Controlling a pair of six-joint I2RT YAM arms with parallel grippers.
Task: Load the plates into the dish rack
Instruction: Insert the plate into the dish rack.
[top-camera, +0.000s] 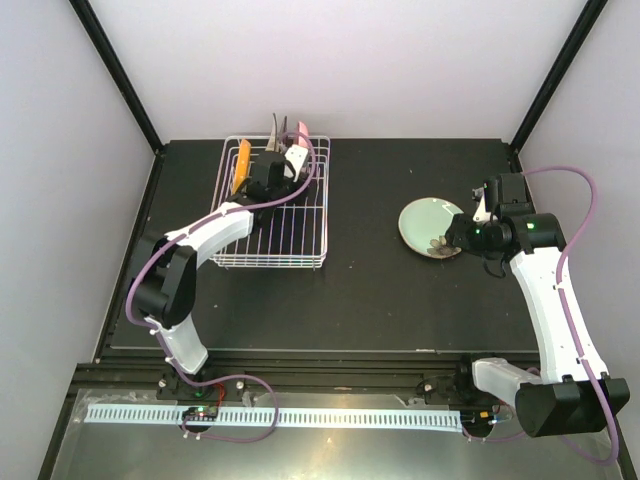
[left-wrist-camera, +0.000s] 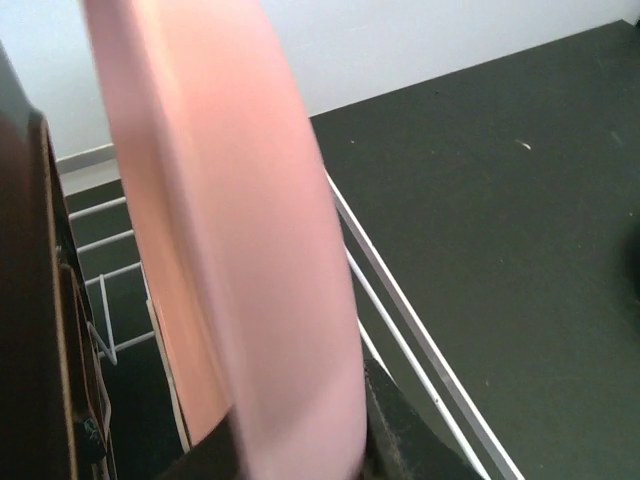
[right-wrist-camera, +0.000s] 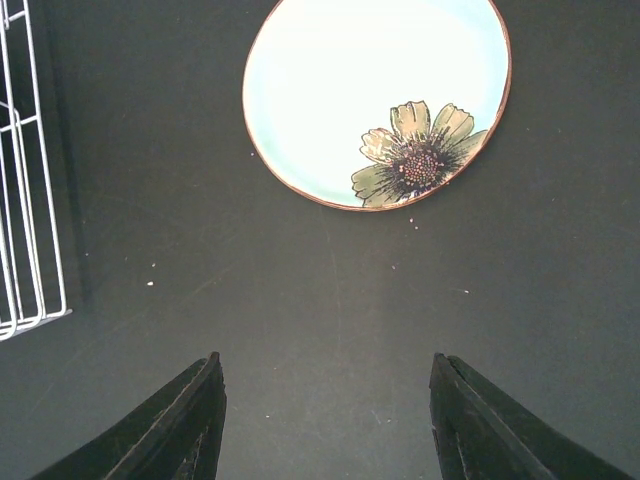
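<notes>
Lets go of the pink plate (left-wrist-camera: 230, 250) by its lower rim with the left gripper (left-wrist-camera: 300, 455), jaws opening around it, dark fingers (left-wrist-camera: 395, 430) beside both faces. Has that plate upright on edge at the far end of the dish rack (top-camera: 270, 262), inside the wire walls, close to the rack's right rail. Fills most of the left wrist view with the plate's blurred pink face, with white rack wires just behind and to the right of it. Shows a small orange plate (top-camera: 241, 165) standing on edge in the rack too, at the far left corner, left of the pink one. Hangs the right gripper (right-wrist-camera: 325, 362) well to the right of the rack, above the black table (top-camera: 380, 300), jaws open wide with nothing between them. Has the round pale green plate (right-wrist-camera: 370, 90) lying flat on the table, well apart from the rack on its right side, just beyond the open fingertips and not touching them, dark flower (right-wrist-camera: 415, 155) toward the gripper side of its face. Catches one corner of the rack at the left edge of the right wrist view, apart from the green plate
</notes>
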